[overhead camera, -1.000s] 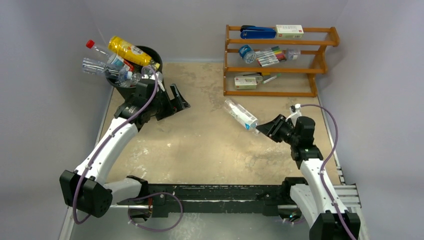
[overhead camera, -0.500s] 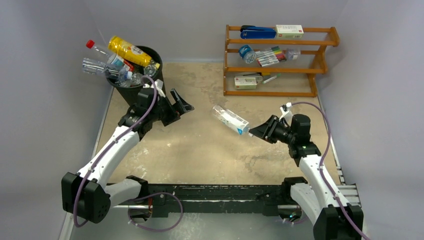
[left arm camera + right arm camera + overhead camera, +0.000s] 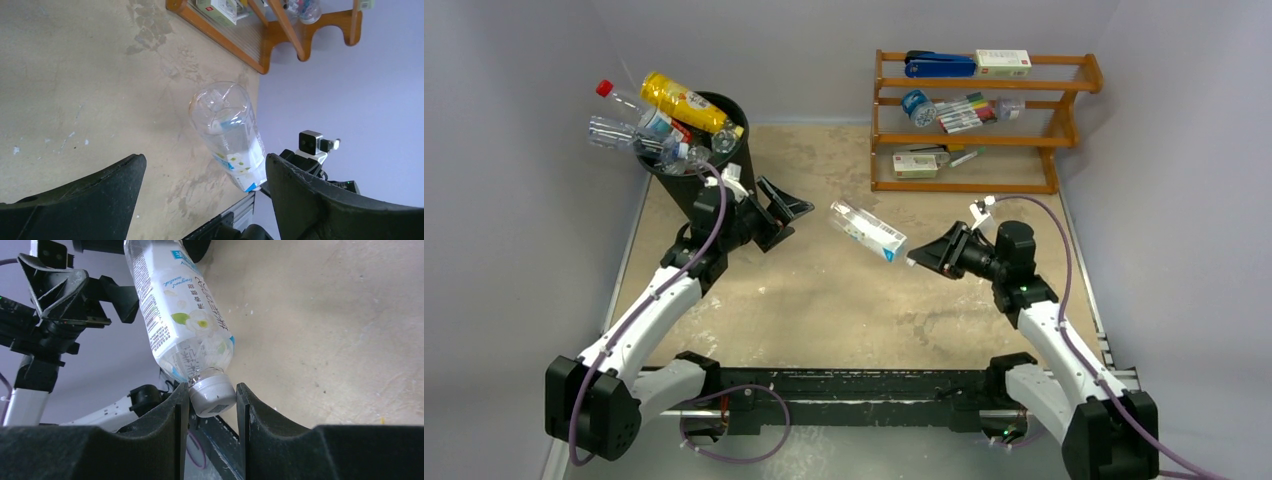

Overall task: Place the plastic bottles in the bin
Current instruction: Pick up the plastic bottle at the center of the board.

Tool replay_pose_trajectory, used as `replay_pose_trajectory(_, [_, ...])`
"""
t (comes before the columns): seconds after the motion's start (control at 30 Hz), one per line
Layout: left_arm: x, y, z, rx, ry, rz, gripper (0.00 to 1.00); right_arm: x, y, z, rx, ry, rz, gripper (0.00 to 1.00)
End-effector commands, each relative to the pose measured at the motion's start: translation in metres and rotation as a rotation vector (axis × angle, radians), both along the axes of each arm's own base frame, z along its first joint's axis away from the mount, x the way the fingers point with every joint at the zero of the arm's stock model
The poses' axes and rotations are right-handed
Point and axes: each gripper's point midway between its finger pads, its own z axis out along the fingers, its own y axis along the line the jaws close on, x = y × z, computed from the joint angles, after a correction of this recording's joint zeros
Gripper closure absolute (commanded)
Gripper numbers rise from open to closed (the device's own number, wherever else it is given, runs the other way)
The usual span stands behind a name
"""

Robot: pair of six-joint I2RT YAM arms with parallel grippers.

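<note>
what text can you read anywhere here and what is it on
None reads clearly.
Label of the bottle, gripped at its cap by the right hand: characters and fine print, too blurred to quote.
Boxes on the wooden rack: print too small.

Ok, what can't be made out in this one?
Top view: heaped bottles hide how many lie deeper in the bin.
Top view: the right hand mostly covers the held bottle's cap.
Left wrist view: the left hand's fingers are cut off by the lower edge.
Top view: print on the wooden rack's boxes is too small.
</note>
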Motion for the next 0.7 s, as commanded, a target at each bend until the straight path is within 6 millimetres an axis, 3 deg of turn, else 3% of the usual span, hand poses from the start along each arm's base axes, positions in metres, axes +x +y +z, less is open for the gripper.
replay_pose_trajectory(0.0, [0.004,-0.005,0.035,-0.107,-0.099,0.017,0.10,0.013,0.017,0.050,0.068,-0.125,0.024,0.72])
replay_pose_trajectory(0.67, [0.003,0.000,0.061,-0.188,-0.133,0.079,0.10,0.008,0.077,0.082,0.143,-0.164,0.129,0.72])
